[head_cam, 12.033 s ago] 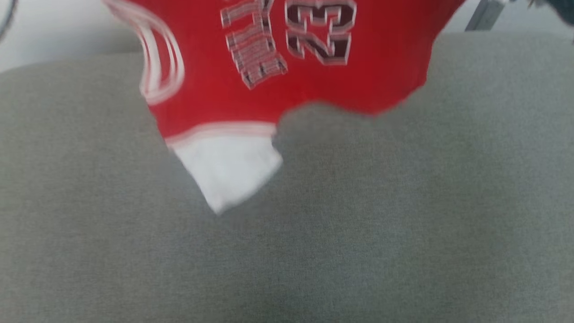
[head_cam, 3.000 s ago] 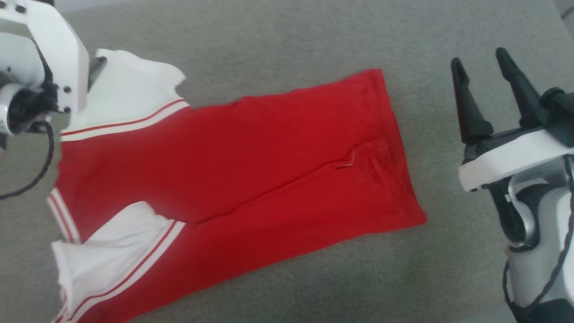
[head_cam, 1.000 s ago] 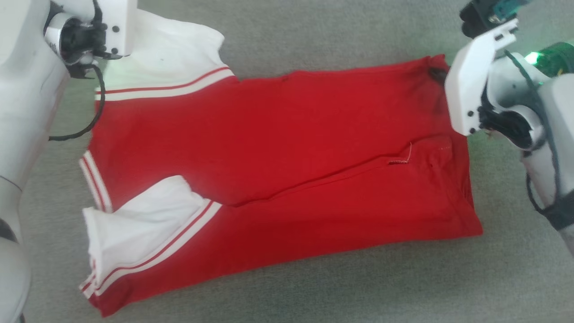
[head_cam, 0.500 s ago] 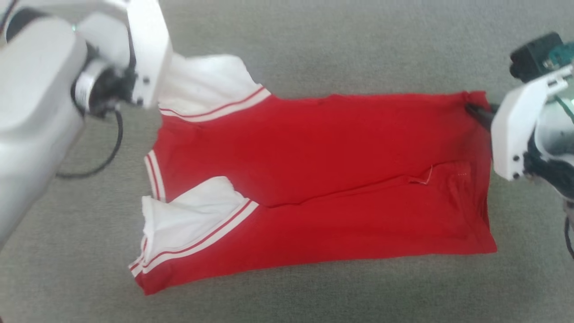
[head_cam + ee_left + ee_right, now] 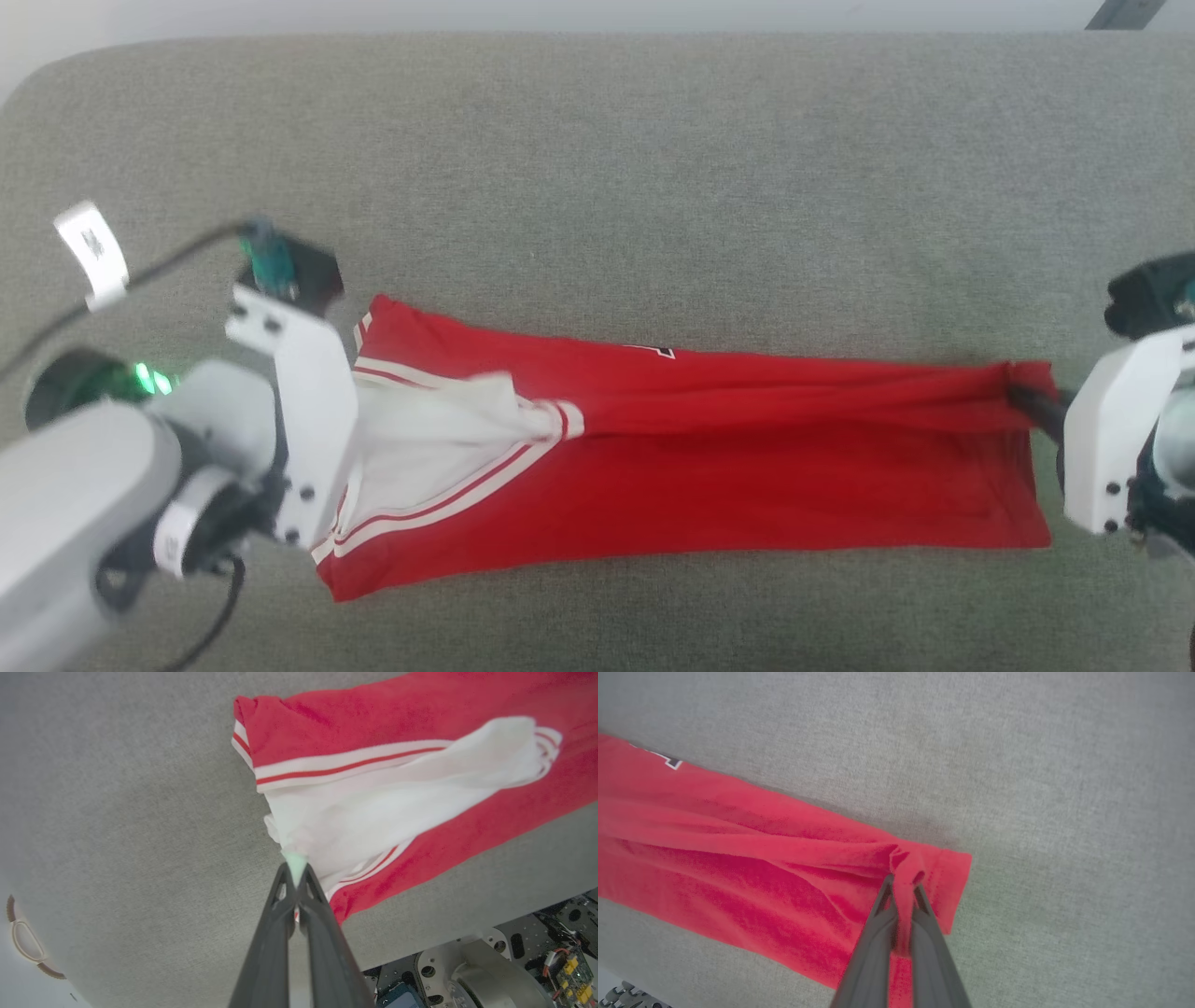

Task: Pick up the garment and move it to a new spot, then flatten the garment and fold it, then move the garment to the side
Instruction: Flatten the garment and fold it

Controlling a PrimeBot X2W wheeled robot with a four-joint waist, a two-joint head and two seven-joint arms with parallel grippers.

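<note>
Head view: the garment (image 5: 728, 467) is shown stretched across the grey padded surface (image 5: 597, 187); wrist views: left gripper (image 5: 295, 868) jaws are clamped on its white panel (image 5: 373, 812), right gripper (image 5: 903, 884) jaws on its red hem (image 5: 952, 877)

Right arm (image 5: 1106, 443) cut by edge; garment (image 5: 747, 467) numerals (image 5: 659, 352) mostly folded under.

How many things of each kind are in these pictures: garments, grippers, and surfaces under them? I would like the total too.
garment: 1
grippers: 2 (left gripper and right gripper, both shut on the garment)
grey padded surface: 1
Total: 4
</note>
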